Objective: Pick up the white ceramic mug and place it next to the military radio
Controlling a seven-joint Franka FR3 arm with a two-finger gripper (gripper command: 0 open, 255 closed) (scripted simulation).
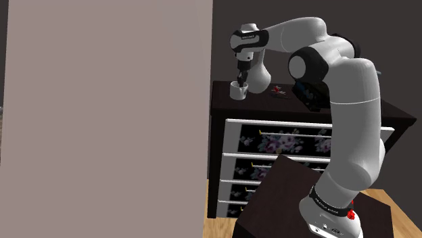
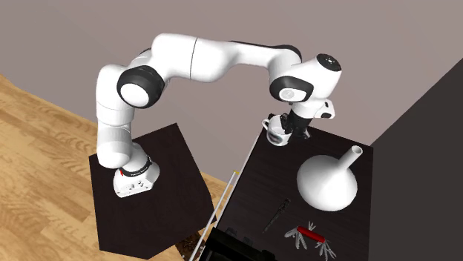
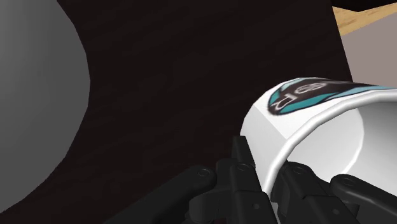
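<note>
Shoulder view: a pale wall covers the 9 o'clock half. The dark dresser stands beyond it, with the white mug at its top's 9 o'clock end.

Second exterior view: wood floor lies at 8 o'clock, and a white vase stands at 5 o'clock of the mug.

Wrist view: the gripper clamps the mug's wall.

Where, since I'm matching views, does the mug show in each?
Shoulder view: mug on the dresser top's left end.
Second exterior view: upper middle, at the dresser's far corner.
Wrist view: its wall clasped between the fingers.
Shared landmark: the gripper at its rim.
</note>
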